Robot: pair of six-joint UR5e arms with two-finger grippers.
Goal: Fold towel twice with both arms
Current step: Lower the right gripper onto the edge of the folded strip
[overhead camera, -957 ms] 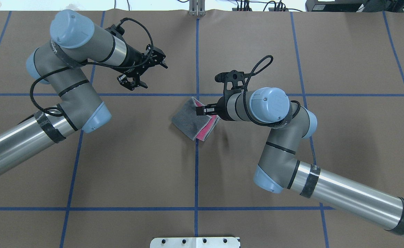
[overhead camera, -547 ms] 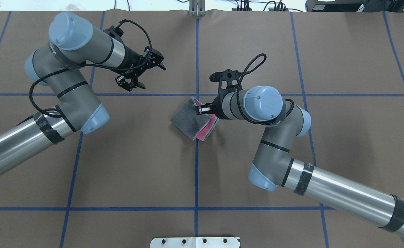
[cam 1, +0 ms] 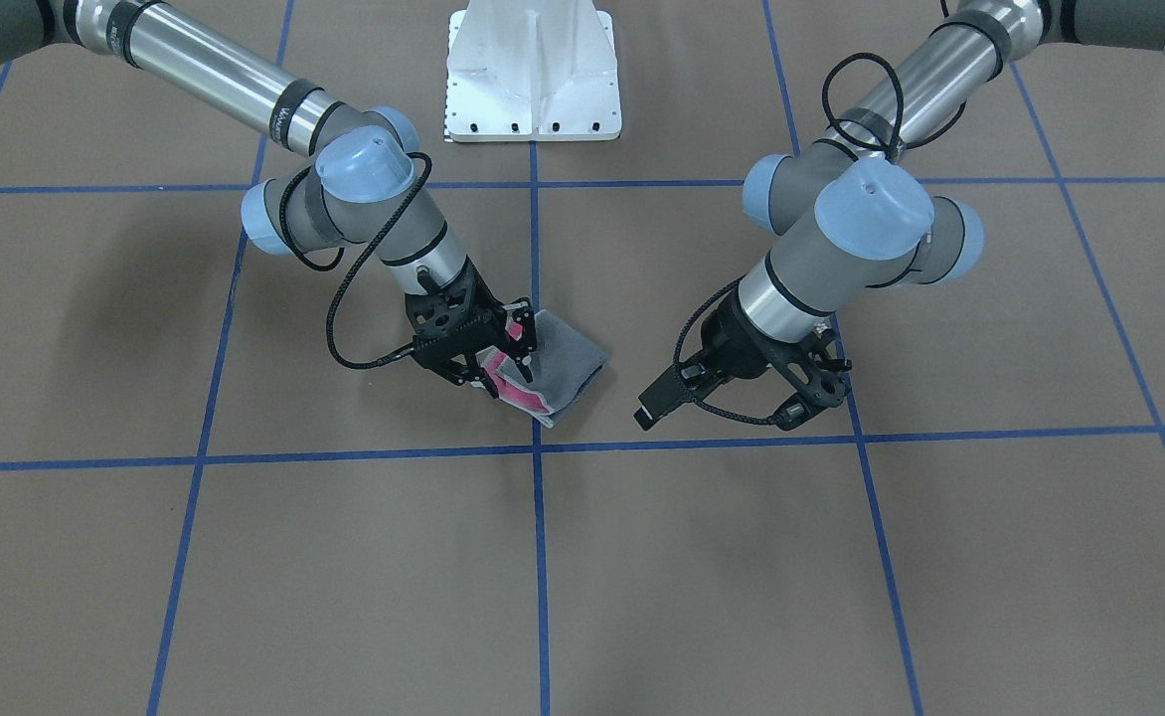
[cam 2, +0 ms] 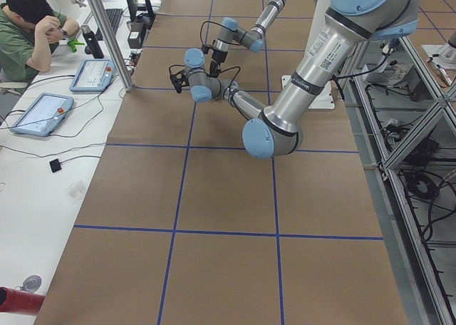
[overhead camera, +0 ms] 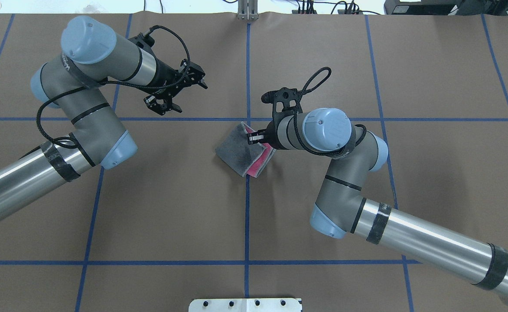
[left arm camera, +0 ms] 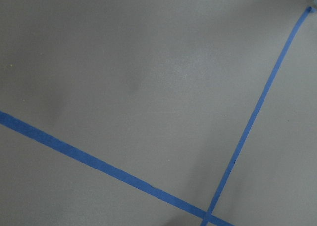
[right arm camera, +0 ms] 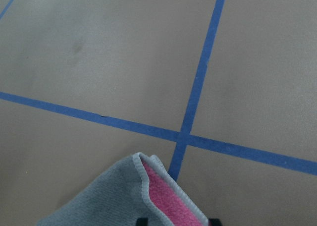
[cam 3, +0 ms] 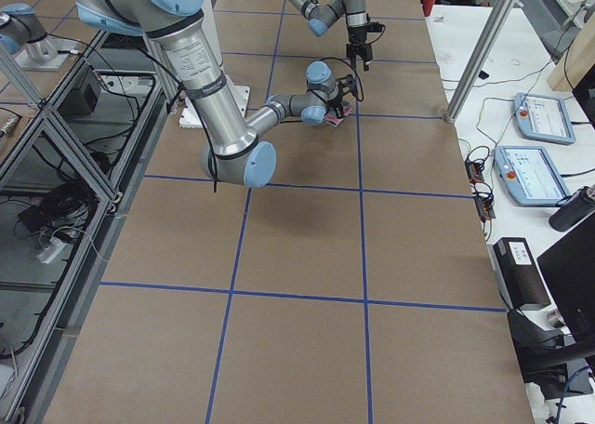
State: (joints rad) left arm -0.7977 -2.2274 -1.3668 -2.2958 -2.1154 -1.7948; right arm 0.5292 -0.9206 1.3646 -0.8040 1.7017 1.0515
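Two folds look finished, we judge: the towel (overhead camera: 238, 152) lies unmoved on the counter (overhead camera: 171, 203), right jaws still parted over its pink edge, left jaws wide, motionless.

Folded towel (overhead camera: 238, 151), grey side up, pink edge showing, flat by the tape crossing (overhead camera: 248, 119).

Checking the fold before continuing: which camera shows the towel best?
Overhead exterior: the towel lies nearly whole, grey over pink, only one edge under the right gripper. Front-facing shows it partly behind that gripper; right wrist only a corner; side views barely; left wrist nothing.
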